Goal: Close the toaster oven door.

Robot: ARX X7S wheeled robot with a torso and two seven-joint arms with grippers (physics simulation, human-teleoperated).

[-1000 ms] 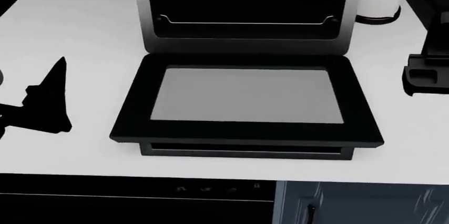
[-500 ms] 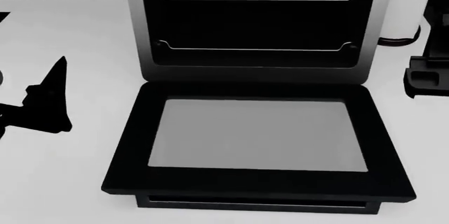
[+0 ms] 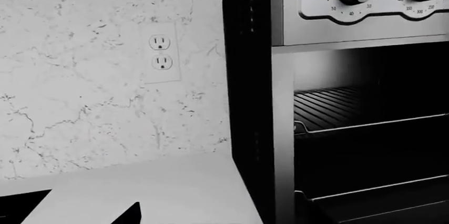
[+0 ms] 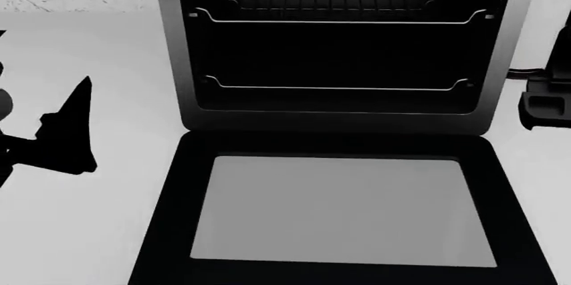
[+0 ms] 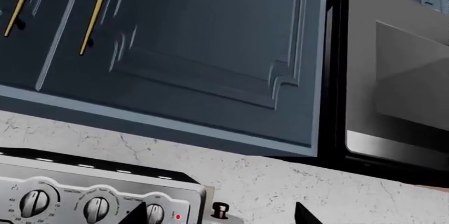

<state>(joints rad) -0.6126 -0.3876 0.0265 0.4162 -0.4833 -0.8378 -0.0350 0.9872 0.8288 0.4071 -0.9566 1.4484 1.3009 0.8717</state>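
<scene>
The toaster oven door (image 4: 344, 211) lies fully open, flat before the toaster oven (image 4: 335, 44); closing remains undone. My left pincer (image 4: 63, 131) and right pincer (image 4: 546, 101) touch nothing; jaw state indeterminable.

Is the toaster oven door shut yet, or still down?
Open. In the head view the toaster oven door lies folded down flat on the counter, glass facing up, and the toaster oven cavity with both wire racks is exposed.

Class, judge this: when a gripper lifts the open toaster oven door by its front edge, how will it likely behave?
The door looks a rigid framed panel, so it probably swings stiffly about the edge joining the oven. Its glass window may be slippery and fragile; push the frame instead.
</scene>
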